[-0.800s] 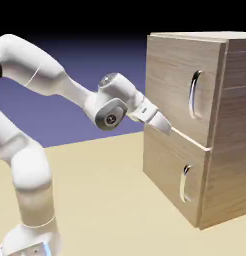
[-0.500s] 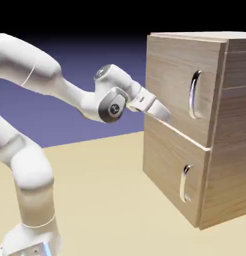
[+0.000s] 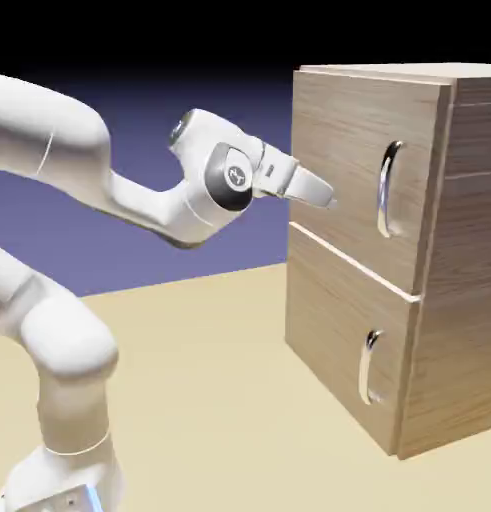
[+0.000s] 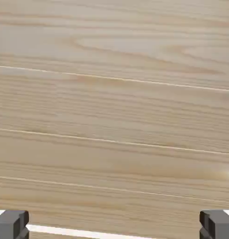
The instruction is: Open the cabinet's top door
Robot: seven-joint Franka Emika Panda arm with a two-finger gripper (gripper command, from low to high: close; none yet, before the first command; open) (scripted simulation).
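Observation:
The light-wood cabinet [image 3: 459, 300] stands at the exterior view's right with two stacked doors. The top door [image 3: 339, 150] is closed, and its curved silver handle [image 3: 388, 188] runs vertically near the door's right edge. My gripper [image 3: 324, 195] points at the top door's lower left part, left of the handle and apart from it. In the hand view, wood grain of the top door [image 4: 114, 93] fills the picture, and my gripper [image 4: 114, 226] is open, its grey fingertips [image 4: 11, 224] far apart at the bottom corners with nothing between them.
The lower door [image 3: 334, 330] with its shorter silver handle [image 3: 368, 367] sits below, closed. The tan table [image 3: 209, 400] stretches left of the cabinet. My white arm [image 3: 69, 330] rises from the lower left.
My gripper has risen from the seam between the two doors up onto the top door's lower part and levelled out. The doors have not moved.

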